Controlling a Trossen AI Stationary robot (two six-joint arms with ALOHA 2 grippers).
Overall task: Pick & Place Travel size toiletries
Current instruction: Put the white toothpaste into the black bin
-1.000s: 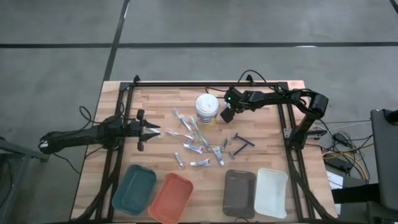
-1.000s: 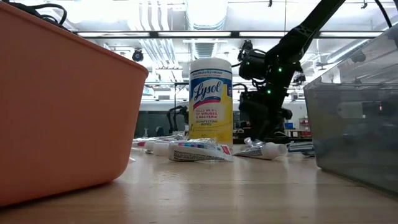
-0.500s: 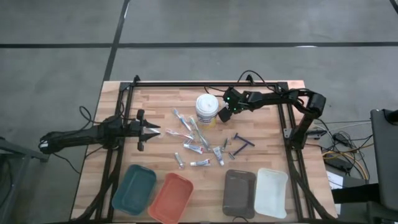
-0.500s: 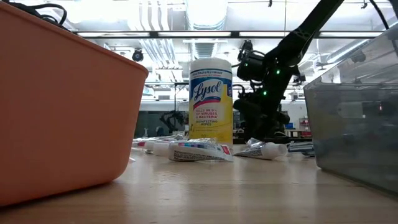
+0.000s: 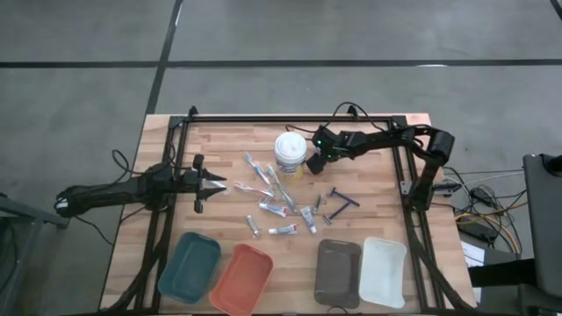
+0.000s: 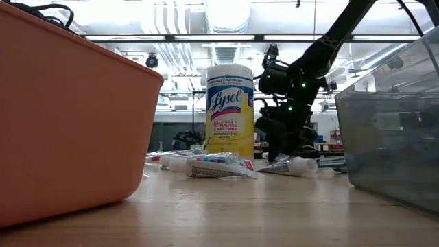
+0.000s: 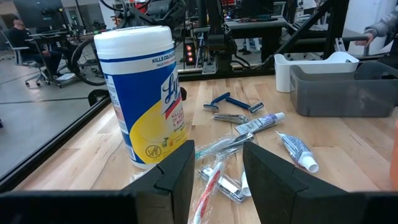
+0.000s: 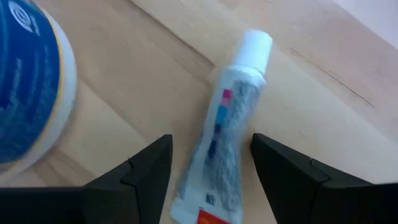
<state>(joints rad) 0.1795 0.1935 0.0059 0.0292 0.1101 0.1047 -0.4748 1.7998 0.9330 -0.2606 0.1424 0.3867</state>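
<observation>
While the left gripper [image 5: 213,183] waits parted, the right gripper [image 8: 210,163] hangs wide over a crinkled silvery tube [image 8: 227,130] beside the round tub [image 5: 291,151].

The tabletop [image 5: 369,180] is pale wood with visible plank lines. The wipes tub [image 7: 144,93] is yellow and blue with a white lid. A toothpaste tube [image 8: 227,134] is silvery with pink and blue marks and a white cap. Four trays: teal [image 5: 190,267], coral [image 5: 241,278], grey [image 5: 338,272], white [image 5: 383,271]. The razors [image 7: 233,104] are dark blue. Fingers [image 8: 144,168] are black.
</observation>
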